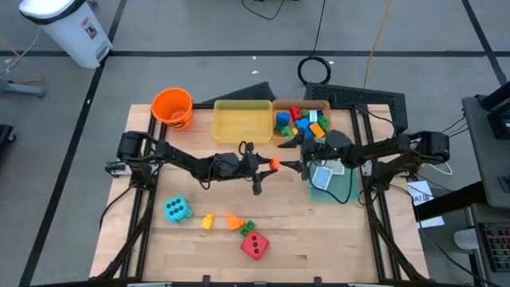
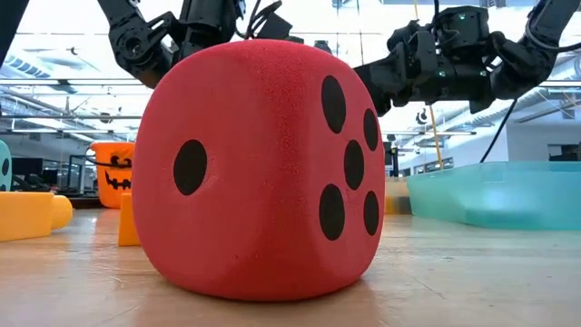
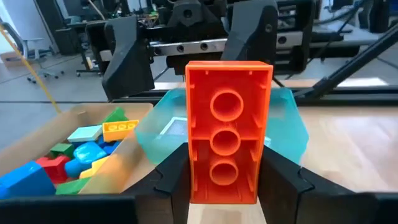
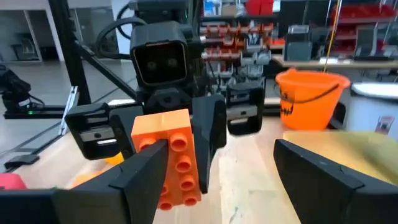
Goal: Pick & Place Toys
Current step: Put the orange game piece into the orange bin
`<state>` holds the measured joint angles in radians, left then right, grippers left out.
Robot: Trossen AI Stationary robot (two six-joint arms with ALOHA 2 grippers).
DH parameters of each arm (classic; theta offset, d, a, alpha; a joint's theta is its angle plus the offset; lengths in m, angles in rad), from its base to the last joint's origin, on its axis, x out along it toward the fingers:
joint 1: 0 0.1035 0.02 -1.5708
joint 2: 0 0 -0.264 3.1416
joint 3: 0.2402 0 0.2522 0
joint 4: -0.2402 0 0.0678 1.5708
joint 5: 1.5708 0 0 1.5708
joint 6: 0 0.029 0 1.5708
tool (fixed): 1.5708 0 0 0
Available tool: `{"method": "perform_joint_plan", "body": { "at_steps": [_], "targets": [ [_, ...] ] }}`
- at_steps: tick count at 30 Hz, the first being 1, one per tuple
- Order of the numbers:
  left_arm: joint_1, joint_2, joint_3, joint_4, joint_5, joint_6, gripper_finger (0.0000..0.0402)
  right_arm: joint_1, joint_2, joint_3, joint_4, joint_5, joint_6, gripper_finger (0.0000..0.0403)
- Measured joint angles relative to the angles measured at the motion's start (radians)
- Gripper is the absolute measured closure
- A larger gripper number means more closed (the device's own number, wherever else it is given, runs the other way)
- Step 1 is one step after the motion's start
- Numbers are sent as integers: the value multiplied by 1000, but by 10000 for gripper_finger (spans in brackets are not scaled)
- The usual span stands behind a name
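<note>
My left gripper (image 1: 268,165) reaches level from the table's left to its middle and is shut on an orange brick (image 3: 229,130). The brick's hollow underside faces the left wrist camera. My right gripper (image 1: 301,166) faces it from the right, open, with the brick (image 4: 171,155) close to one of its fingers (image 4: 146,177). Whether they touch I cannot tell. On the near part of the table lie a cyan die (image 1: 177,210), a red die (image 1: 254,245), and a yellow brick (image 1: 207,222), an orange brick (image 1: 234,221) and a green brick (image 1: 247,228). My left gripper pinches the orange brick by its two long side walls (image 3: 194,171) between its two fingers. The fingers come level from the table's left and lie across the brick. The brick stands nearly upright, lifted clear of the table, its studs (image 4: 181,163) turned toward my right gripper.
At the back stand an orange bucket (image 1: 172,108), a yellow tray (image 1: 241,122) and a brown cardboard box (image 1: 327,106) holding several bricks. A teal tray (image 1: 344,185) with white cards (image 1: 325,177) lies under the right arm. In the low view the red die (image 2: 263,163) blocks most of the table.
</note>
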<state>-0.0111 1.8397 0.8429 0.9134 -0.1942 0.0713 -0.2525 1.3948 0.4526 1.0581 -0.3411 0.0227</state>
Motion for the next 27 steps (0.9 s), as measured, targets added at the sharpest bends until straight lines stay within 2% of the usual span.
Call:
{"method": "perform_joint_plan", "body": {
  "at_steps": [4, 8, 11, 13, 17, 22, 27],
  "targets": [
    [-6, 0, 4, 3, -9, 22, 259, -31, -45, 3, -109, -22, 35, 121],
    [-5, -8, 6, 23, -17, 35, 260, -77, -87, 2, -158, -146, 133, 121],
    [2, -8, 6, 26, -18, 35, 259, -90, -97, 3, -148, -215, 147, 121],
    [7, -8, 6, 31, -14, 23, 257, -69, -93, 3, -154, -192, 108, 121],
    [13, -8, 6, 23, 38, -23, 260, 2, -44, 4, -97, -36, -30, 119],
    [10, -8, 5, 23, 56, -30, 260, 73, 40, 5, 90, 35, -95, 113],
    [9, -8, 5, -11, 67, -54, 260, 91, 101, 36, 139, 52, -84, 120]
  ]
}}
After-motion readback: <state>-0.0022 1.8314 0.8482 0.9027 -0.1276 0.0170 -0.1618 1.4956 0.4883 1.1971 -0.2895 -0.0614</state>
